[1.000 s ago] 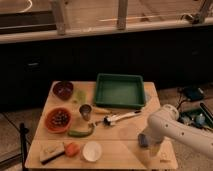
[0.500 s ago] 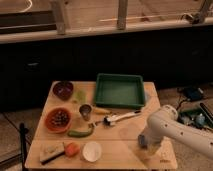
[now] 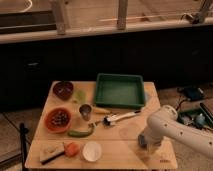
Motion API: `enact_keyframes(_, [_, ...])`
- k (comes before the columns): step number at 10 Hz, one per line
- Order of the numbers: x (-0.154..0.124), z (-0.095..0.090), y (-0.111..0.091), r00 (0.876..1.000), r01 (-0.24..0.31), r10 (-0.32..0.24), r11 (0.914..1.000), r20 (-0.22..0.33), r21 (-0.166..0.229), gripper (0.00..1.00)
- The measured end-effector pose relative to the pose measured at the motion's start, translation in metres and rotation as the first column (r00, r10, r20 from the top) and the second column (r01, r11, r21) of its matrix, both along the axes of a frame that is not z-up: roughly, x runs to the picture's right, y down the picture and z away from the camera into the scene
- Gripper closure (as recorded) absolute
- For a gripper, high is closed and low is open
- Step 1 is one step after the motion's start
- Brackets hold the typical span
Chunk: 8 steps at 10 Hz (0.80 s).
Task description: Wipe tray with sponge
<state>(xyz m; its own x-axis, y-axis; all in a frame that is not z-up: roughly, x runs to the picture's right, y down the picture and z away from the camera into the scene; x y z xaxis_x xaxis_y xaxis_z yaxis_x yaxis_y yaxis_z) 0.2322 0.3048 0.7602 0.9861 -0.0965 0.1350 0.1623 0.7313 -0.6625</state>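
Observation:
The green tray sits at the back right of the wooden table. The blue-grey sponge lies near the table's front right corner, partly covered by my arm. My gripper points down at the end of the white arm, right at the sponge and well in front of the tray. Whether it holds the sponge does not show.
A white-handled brush lies between the sponge and the tray. To the left are a dark bowl, an orange bowl, a metal cup, a green vegetable, a white bowl and a pale block.
The arm has shifted slightly lower over the sponge. The tray and the other objects have not moved.

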Motion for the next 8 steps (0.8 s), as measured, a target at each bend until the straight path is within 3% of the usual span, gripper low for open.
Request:
enact_keyframes(3, [-0.002, 0.001, 0.002, 1.000, -0.001, 0.001, 1.0000, 0.005, -0.007, 0.46])
enact_keyframes(4, [-0.002, 0.001, 0.003, 1.000, -0.001, 0.001, 1.0000, 0.006, -0.010, 0.56])
enact_keyframes(6, [-0.002, -0.002, 0.004, 1.000, 0.000, 0.000, 0.9999, 0.006, -0.011, 0.64])
enact_keyframes(8, [-0.002, -0.010, -0.002, 1.000, 0.002, -0.002, 1.0000, 0.004, -0.002, 0.82])
